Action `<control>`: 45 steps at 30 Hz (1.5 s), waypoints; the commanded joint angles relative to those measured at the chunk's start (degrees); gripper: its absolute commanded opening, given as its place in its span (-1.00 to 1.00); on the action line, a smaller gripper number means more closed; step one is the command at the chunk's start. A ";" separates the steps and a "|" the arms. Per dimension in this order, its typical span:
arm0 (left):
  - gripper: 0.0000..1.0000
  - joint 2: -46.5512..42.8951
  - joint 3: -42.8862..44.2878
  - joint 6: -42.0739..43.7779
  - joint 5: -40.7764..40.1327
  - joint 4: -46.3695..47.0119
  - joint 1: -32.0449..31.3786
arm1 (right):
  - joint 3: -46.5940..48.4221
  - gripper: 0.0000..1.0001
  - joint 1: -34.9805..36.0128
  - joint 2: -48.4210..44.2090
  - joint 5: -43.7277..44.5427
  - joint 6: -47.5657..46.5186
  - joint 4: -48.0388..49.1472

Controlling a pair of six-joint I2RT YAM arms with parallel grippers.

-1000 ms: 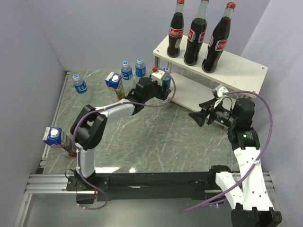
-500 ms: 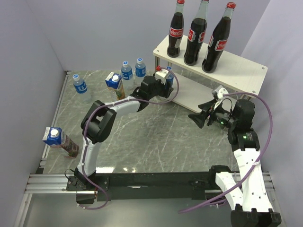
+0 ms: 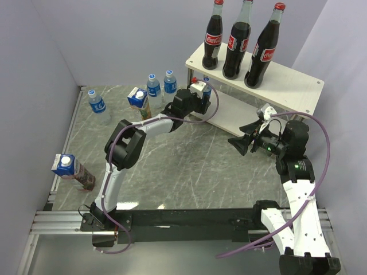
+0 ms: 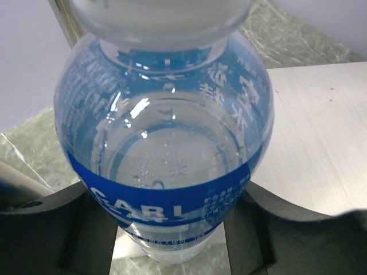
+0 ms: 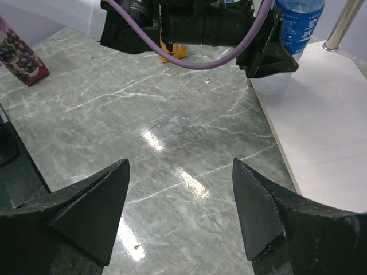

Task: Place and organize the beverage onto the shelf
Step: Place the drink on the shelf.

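Observation:
My left gripper (image 3: 202, 101) is shut on a small clear blue-labelled water bottle (image 4: 166, 143), held upright at the left end of the shelf's lower board (image 3: 243, 117). In the right wrist view the bottle (image 5: 298, 23) stands over that board's far left corner (image 5: 327, 126). Three cola bottles (image 3: 236, 41) stand on the shelf's top board (image 3: 289, 83). Three more water bottles (image 3: 153, 87) (image 3: 170, 82) (image 3: 97, 104) and two juice cartons (image 3: 137, 100) (image 3: 70, 171) are on the table to the left. My right gripper (image 3: 241, 142) is open and empty in front of the shelf.
The marble table (image 3: 183, 166) is walled at the back and both sides. A silver shelf leg (image 5: 344, 23) stands just left of the held bottle. The left arm's purple cable (image 5: 195, 60) loops across the right wrist view.
My left gripper has carried the water bottle a little further right and back, toward the shelf's left end. The right arm has not moved.

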 commanded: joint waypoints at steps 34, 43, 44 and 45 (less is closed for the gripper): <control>0.54 -1.16 2.60 -0.53 -2.32 10.58 1.15 | -0.54 0.57 -0.70 -0.55 -1.58 0.49 2.97; 0.99 -3.71 0.23 -0.89 -3.11 11.28 1.07 | -0.45 0.56 -1.14 -0.64 -1.66 0.41 2.97; 0.99 -4.15 -0.73 -0.89 -3.29 11.46 1.07 | -0.54 0.56 -1.23 -0.64 -1.75 0.41 2.97; 0.99 -5.11 -1.26 -0.71 -3.46 11.54 1.07 | -0.54 0.56 -1.14 -0.64 -1.75 0.41 2.97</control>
